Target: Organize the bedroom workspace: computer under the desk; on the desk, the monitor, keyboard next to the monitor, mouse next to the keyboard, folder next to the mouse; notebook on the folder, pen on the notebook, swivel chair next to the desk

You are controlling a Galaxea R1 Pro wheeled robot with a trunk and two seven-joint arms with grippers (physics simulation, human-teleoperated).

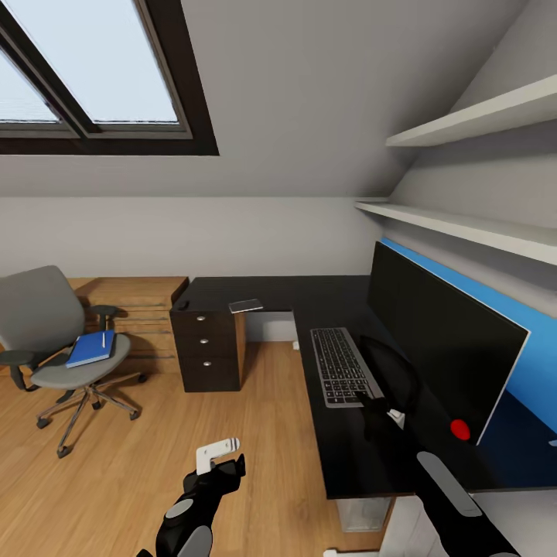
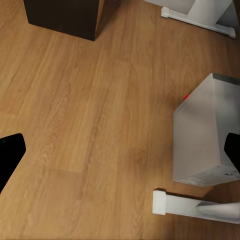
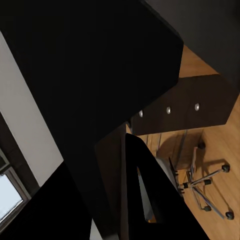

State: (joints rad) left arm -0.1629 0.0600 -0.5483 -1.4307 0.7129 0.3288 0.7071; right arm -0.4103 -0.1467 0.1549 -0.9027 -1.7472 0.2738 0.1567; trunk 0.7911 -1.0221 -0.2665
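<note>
The black monitor [image 1: 441,340] stands on the glossy black desk [image 1: 340,456], with the keyboard [image 1: 344,363] lying in front of it. My right gripper [image 1: 381,411] hovers low at the keyboard's near end; its jaws are dark against the desk and unreadable. A thin grey notebook [image 1: 246,305] lies on the desk's far wing. The grey swivel chair [image 1: 46,325] stands apart at the left, carrying the blue folder [image 1: 91,348] with a white pen [image 1: 103,339] on it. My left gripper [image 1: 223,463] [image 2: 120,150] is open over the floor. The pale computer [image 2: 205,135] sits under the desk.
A dark drawer unit [image 1: 207,348] with silver knobs holds up the desk's far wing, beside a light wooden dresser [image 1: 135,309]. White desk legs [image 2: 192,206] rest on the wood floor [image 1: 155,464] near the computer. Two wall shelves [image 1: 464,224] hang above the monitor.
</note>
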